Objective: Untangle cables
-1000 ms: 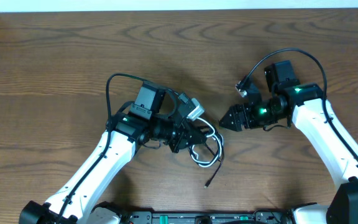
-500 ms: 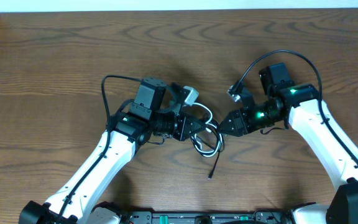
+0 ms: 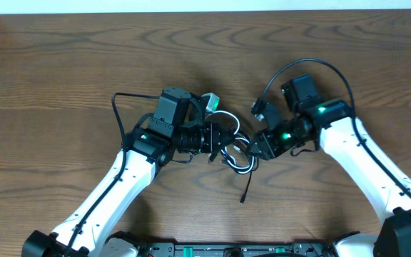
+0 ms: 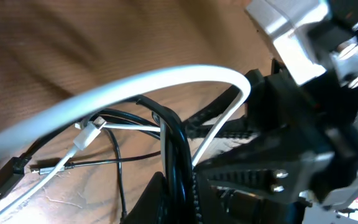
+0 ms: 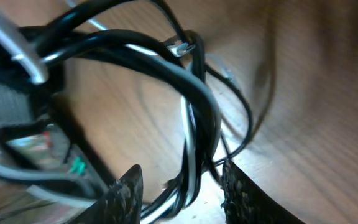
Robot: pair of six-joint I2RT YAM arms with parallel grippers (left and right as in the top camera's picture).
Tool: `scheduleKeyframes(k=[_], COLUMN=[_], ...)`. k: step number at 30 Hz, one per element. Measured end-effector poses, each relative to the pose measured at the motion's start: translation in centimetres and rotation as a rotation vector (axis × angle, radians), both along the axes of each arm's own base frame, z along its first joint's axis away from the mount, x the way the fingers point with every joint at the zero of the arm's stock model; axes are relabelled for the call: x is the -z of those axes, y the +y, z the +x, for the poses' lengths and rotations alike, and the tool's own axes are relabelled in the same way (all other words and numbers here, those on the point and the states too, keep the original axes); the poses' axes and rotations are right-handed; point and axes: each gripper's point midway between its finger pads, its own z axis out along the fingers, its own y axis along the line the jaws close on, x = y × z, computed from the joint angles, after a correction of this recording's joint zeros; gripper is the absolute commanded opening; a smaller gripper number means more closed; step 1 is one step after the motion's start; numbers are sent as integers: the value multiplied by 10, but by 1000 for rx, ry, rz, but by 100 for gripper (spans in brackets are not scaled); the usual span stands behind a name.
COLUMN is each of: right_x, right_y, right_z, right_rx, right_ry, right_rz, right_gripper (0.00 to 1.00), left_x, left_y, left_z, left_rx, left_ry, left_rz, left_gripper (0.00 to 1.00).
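**A:** What is the left gripper (image 3: 217, 141) doing?

**B:** It's pinched together on the tangle (image 3: 232, 151), mid-table (image 3: 63, 71) between the arms. The white cord (image 3: 223, 114) loops over its fingers. The black cord (image 3: 246, 187) trails one end toward the near edge.

**A:** And the right gripper (image 5: 180, 190)?

**B:** Its fingers are apart, with black and white strands running between them. I'd have it pinch only one cord, ideally the white. Then it should draw right slowly while the left holds firm. Catching both strands would likely just tighten the knot.
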Motion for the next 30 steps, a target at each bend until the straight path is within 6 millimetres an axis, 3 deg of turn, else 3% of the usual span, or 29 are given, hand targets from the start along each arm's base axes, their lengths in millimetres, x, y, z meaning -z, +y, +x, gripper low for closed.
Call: scheduleKeyframes(k=[8,20,23,26,30], right_x=[13,14,13,12,12], right_y=[7,18,18,18,18], right_z=[8,23,27,30,31], right_rx=[2,-10,-1,2,9], right_ry=[-124,-322,-343,-355,-358], right_rz=[-177,-317,-327,-330,-331], right_gripper=[33,23,18,1,1], left_x=[0,0,1,1,4], left_y=[0,0,1,1,4], left_z=[0,1,1,2,3], left_rx=[-32,-93,-103,-107,-125], left_ry=[43,125,133,134,133], left_rz=[-9,-24,-23,-21,-3], left_gripper=[7,7,8,8,8])
